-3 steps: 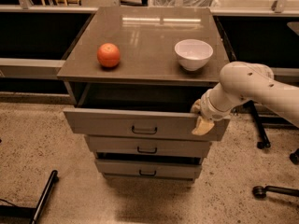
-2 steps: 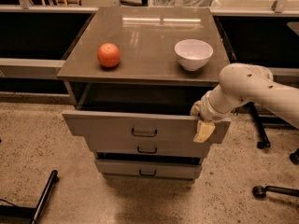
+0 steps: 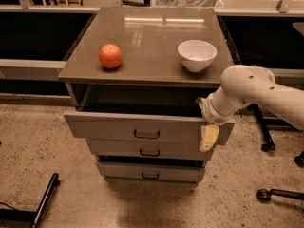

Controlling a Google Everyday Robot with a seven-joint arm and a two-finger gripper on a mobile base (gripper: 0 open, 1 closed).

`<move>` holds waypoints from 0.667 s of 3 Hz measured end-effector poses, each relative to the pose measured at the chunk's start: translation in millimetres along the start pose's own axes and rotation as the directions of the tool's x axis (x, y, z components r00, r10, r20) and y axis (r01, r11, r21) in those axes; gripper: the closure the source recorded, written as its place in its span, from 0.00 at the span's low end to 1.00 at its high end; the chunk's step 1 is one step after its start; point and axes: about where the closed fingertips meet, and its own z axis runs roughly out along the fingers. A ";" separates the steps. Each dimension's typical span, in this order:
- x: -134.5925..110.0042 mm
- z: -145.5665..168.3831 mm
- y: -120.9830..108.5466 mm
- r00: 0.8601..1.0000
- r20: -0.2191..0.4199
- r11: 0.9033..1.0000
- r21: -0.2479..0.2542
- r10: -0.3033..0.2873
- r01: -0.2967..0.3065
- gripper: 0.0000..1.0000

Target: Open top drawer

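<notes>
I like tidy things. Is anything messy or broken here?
Nothing looks spilled or broken. The wide grey top drawer juts out, with the robot's cream pincer at its right front corner. The white bowl stands upright.

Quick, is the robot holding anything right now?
End effector: hooked over the right end of the top drawer front, which is pulled out; fully open.

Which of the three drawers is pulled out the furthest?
The top drawer, its dark inside showing; the gripper is at its right front corner. The two lower drawers sit further back.
</notes>
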 end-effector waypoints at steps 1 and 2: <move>1.5 4.9 7.3 1.000 -0.022 0.998 -0.060 0.005 -0.007 0.00; -0.2 5.2 19.6 1.000 -0.025 0.988 -0.153 0.009 -0.013 0.19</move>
